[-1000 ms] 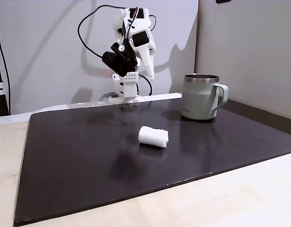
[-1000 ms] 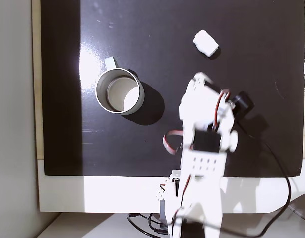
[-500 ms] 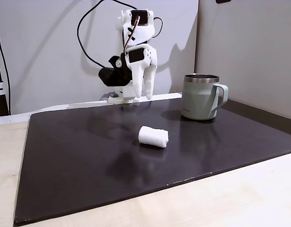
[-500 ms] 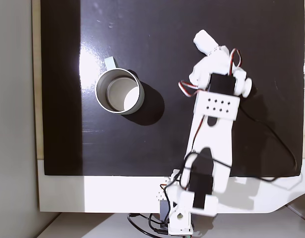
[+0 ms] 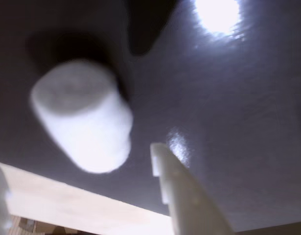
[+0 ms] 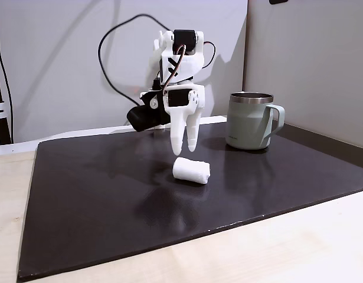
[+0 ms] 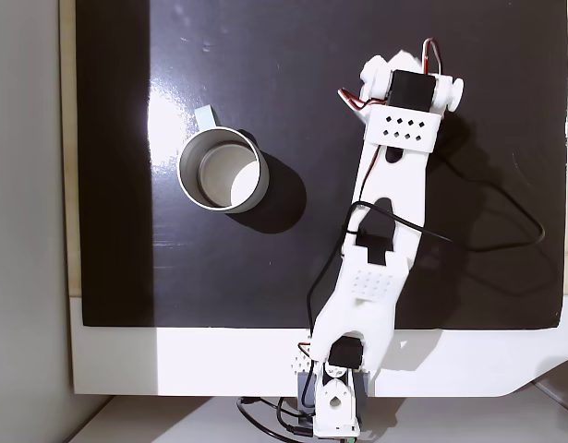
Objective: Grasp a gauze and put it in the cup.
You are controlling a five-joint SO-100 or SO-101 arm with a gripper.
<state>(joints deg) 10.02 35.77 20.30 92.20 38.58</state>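
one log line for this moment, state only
phase: pre-grasp | gripper: open, above gauze roll, not touching | gauze roll: lying on black mat | mug: upright, empty

White plastic arm (image 6: 178, 65), black servos (red wires), tapered claw (image 6: 185, 148).

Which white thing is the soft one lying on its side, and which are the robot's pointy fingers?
The gauze is the soft roll lying on the dark mat. The gripper hangs above it, its hard fingers pointing down.
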